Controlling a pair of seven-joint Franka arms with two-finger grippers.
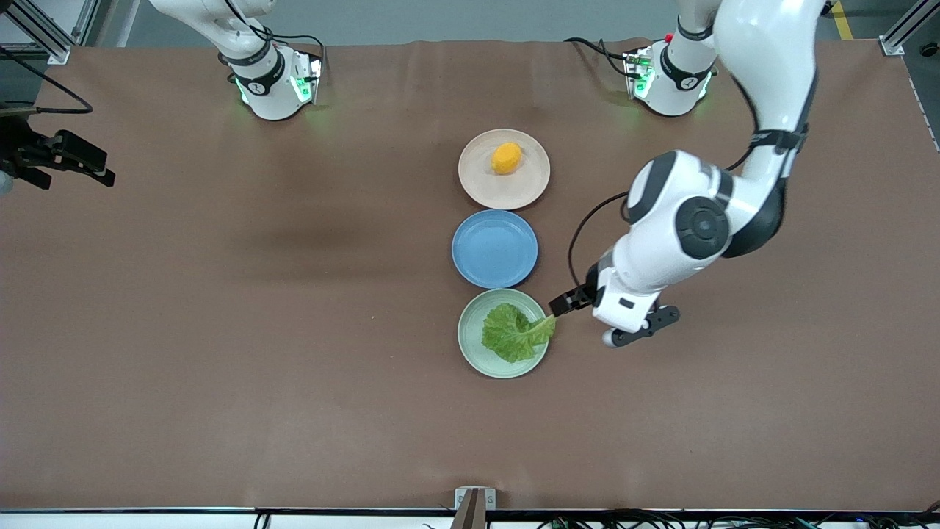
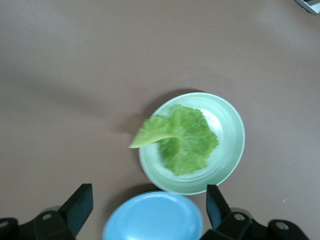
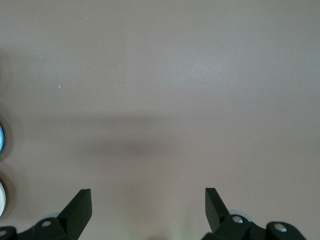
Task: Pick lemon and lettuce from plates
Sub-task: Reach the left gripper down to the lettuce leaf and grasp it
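Observation:
The lemon (image 1: 507, 158) lies on the beige plate (image 1: 530, 192), the plate nearest the arm bases. The lettuce (image 1: 514, 332) lies on the mint green plate (image 1: 470, 347), nearest the front camera, its pale stem end poking over the rim toward the left arm's end. My left gripper (image 1: 569, 301) is open and empty, high above the table beside the mint plate. In the left wrist view the lettuce (image 2: 185, 140) and mint plate (image 2: 235, 145) lie ahead of the open left gripper (image 2: 149, 200). My right gripper (image 3: 148, 200) is open and empty over bare table, at the left edge of the front view.
A blue plate (image 1: 494, 248) sits between the two plates and also shows in the left wrist view (image 2: 155, 217). The brown tabletop (image 1: 220, 330) spreads around the plates.

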